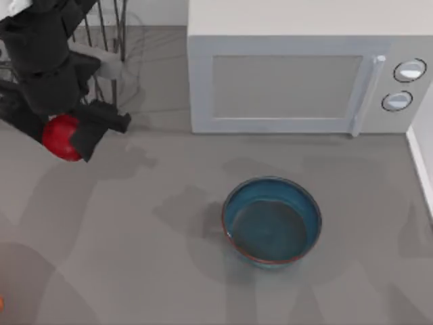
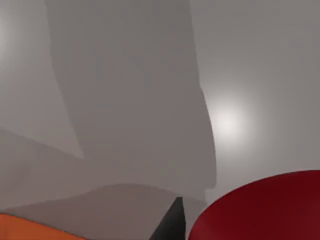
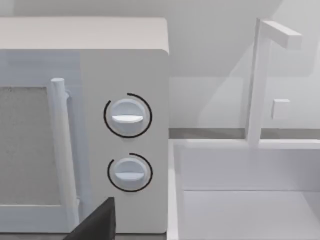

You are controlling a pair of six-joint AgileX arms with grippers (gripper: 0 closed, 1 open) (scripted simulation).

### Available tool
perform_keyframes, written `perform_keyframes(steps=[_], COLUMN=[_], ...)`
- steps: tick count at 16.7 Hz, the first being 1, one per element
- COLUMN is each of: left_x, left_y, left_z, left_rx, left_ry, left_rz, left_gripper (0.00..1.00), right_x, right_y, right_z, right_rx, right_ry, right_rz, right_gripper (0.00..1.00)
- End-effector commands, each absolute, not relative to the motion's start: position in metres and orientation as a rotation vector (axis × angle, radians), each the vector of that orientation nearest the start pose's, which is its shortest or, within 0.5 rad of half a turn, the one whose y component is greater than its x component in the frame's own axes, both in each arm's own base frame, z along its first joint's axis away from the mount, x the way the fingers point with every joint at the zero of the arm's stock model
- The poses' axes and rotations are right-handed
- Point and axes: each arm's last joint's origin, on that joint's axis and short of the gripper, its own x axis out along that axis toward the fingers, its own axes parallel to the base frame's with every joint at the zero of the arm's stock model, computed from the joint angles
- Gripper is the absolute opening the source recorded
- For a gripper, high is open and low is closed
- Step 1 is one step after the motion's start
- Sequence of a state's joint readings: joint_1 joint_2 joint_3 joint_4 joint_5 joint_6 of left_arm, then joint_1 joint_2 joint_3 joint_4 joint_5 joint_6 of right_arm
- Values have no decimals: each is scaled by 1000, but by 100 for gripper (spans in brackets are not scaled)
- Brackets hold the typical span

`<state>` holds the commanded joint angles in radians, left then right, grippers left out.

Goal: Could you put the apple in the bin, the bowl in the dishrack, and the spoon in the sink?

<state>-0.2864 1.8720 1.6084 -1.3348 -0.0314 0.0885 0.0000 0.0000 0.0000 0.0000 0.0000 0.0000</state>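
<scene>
Our left gripper (image 1: pixel 76 139) pinches the red apple (image 1: pixel 59 137) near the dishrack (image 1: pixel 108 40). The blue bowl (image 1: pixel 272 220) sits far away.

Bowl (image 1: pixel 272 220) before microwave (image 1: pixel 298 74); apple (image 1: pixel 59 137) far left, dishrack (image 1: pixel 108 34) behind

Apple (image 1: pixel 59 137): small, glossy red, round. Held off the table at the dishrack's near edge, partly covered by dark gripper parts; also shows close up in the left wrist view (image 2: pixel 265 207) as a red curved surface.

Bowl (image 1: pixel 271 220): round, deep, teal-blue glaze, thin reddish-brown rim. Upright, empty, standing on the grey table, well apart from the dishrack and to its right.

Dishrack (image 1: pixel 108 30): thin wire bars with upright prongs, at the table's far left corner.

Sink (image 3: pixel 240 200): white basin with a white faucet at its back, far right of the dishrack.
</scene>
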Motion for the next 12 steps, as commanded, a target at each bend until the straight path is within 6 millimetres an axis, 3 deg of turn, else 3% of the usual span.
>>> perform_keyframes(steps=[3, 6, 9, 12], left_x=[316, 277, 231, 193], left_y=[-27, 30, 68, 87], left_z=[259, 266, 270, 270], left_rx=[-44, -427, -768, -1011], left_ry=[1581, 1512, 1366, 1207], left_rz=[103, 487, 813, 1025], left_gripper=[0, 0, 0, 0], right_x=[106, 106, 106, 106], right_y=[-1, -1, -1, -1], right_z=[160, 160, 160, 160], right_rx=[0, 0, 0, 0], right_ry=[0, 0, 0, 0], right_rz=[0, 0, 0, 0], right_gripper=[100, 100, 100, 100])
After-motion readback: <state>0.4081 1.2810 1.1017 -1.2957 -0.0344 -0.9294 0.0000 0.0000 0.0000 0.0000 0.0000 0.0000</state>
